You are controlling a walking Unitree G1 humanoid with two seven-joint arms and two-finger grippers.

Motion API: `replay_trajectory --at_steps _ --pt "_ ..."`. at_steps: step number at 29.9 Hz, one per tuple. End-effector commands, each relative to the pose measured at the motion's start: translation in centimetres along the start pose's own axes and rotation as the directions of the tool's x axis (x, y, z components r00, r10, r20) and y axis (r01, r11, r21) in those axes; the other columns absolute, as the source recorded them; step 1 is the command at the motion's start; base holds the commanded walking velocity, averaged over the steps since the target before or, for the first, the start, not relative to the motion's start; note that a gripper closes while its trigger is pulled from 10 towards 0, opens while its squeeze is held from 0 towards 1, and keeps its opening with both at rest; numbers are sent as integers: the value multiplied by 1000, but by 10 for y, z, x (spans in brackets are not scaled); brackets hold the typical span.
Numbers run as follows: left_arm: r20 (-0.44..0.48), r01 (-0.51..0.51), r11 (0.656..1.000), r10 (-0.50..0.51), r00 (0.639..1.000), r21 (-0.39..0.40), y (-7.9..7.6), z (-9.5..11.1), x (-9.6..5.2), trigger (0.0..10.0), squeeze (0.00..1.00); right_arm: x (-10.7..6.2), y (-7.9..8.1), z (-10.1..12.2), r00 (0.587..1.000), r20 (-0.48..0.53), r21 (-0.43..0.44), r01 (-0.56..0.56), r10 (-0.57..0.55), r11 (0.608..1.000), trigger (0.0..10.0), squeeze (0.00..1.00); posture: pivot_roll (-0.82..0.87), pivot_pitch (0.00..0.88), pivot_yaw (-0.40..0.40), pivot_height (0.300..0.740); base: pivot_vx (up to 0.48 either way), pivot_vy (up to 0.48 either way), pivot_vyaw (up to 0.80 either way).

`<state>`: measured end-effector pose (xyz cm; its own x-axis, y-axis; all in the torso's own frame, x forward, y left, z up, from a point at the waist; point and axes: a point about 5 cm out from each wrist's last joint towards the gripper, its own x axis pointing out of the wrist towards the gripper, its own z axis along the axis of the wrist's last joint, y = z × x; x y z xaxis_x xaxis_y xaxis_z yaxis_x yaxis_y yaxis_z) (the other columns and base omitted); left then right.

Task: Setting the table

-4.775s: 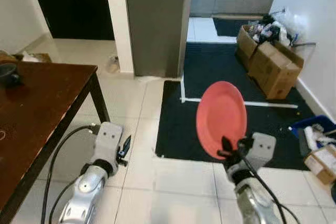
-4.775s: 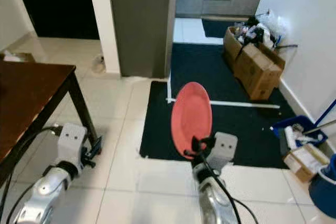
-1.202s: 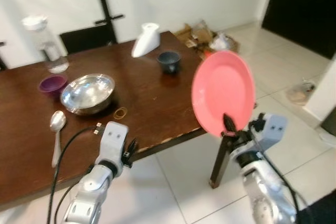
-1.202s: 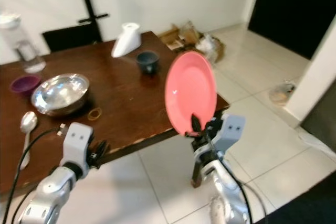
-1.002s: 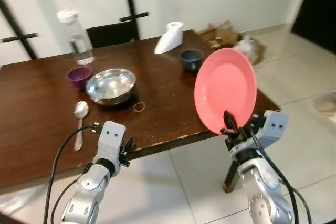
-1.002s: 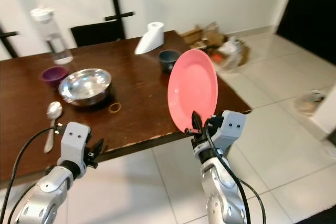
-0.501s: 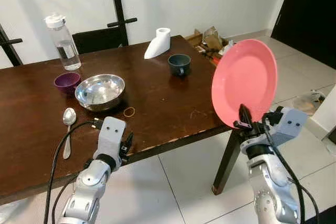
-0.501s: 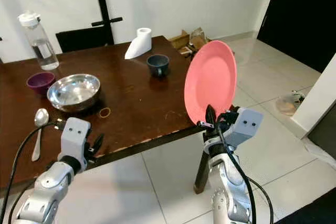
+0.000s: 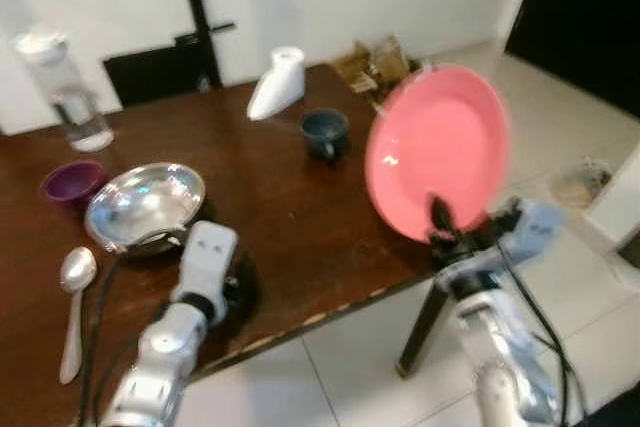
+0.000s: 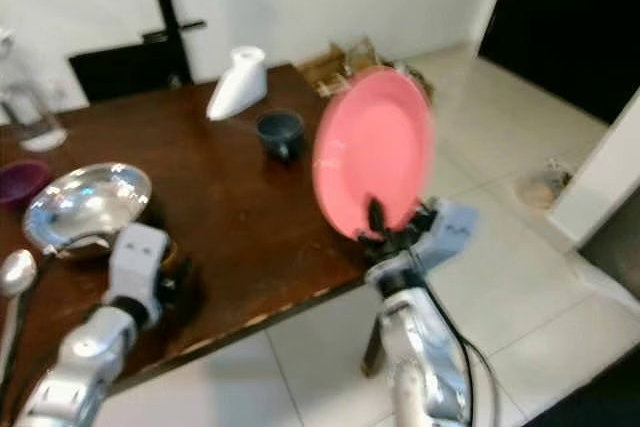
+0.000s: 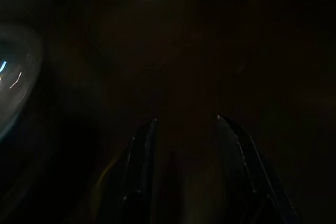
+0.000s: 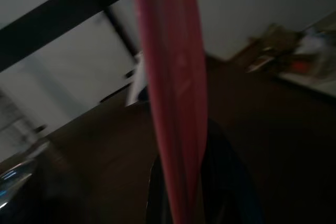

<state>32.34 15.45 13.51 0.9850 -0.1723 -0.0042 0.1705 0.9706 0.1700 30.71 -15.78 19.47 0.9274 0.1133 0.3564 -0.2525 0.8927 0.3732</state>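
Dark wooden table (image 9: 300, 217), with blurred head views. Pink plate (image 9: 437, 152): held upright on edge, its lower rim pinched between the closed fingers of the right gripper (image 9: 440, 230), rising above them over the table's near corner; in the right wrist view the plate (image 12: 170, 82) stands edge-on between the fingers (image 12: 226, 182). Steel bowl (image 9: 145, 205): on the table just beyond the left gripper (image 11: 184, 121), to one side of its fingers (image 11: 139, 166), which are parted with nothing between them, low over the tabletop. Bottle (image 9: 62, 89): upright at the table's far edge, well beyond the left fingers. White roll holder (image 9: 278, 82): far side of the table, beyond the plate. Dark mug (image 9: 326, 133): just beside the plate, beyond the right fingers. Purple cup (image 9: 68, 183): touching or just beside the bowl. Spoon (image 9: 74, 307): lying flat, outboard of the left fingers.
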Motion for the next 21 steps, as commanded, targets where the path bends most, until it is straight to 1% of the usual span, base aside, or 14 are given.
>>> replay_trajectory --at_steps 1,2,9,15,17,18,19,21 --pt "-24 13 1000 -13 1000 3 -4 -8 -3 10000 0 -3 -5 3 1000 5 3 11 -11 1000 10000 0 54 97 128 740 435 0 0" --pt "-24 14 1000 -14 1000 3 -5 -8 -3 10000 0 -3 -5 3 1000 4 4 9 -9 1000 10000 0 54 97 128 740 412 0 0" --pt "-22 27 1000 -27 999 -11 -8 -7 -4 10000 0 -3 -5 3 1000 -1 4 4 -4 1000 10000 0 53 101 127 740 0 0 0" --pt "-7 39 999 -39 999 1 -9 -5 -6 10000 0 -6 -4 2 1000 -16 22 -5 5 1000 10000 0 52 103 127 740 0 0 0" --pt "9 46 999 -46 999 12 -10 -2 -7 10000 0 -8 -3 0 999 -36 44 -18 19 999 10000 0 50 105 126 740 0 0 0" --pt "12 47 999 -47 999 14 -10 -2 -7 10000 0 -9 -2 -2 998 -51 71 -30 33 997 10000 0 52 105 125 740 0 0 0" --pt "15 46 999 -47 999 19 -10 -1 -7 10000 0 -11 1 -5 995 -78 116 -51 60 992 10000 0 53 105 123 740 0 0 0" --pt "24 47 998 -48 999 28 -10 1 -7 10000 0 -14 3 -8 991 -108 144 -69 85 987 10000 0 54 106 121 740 0 0 0"
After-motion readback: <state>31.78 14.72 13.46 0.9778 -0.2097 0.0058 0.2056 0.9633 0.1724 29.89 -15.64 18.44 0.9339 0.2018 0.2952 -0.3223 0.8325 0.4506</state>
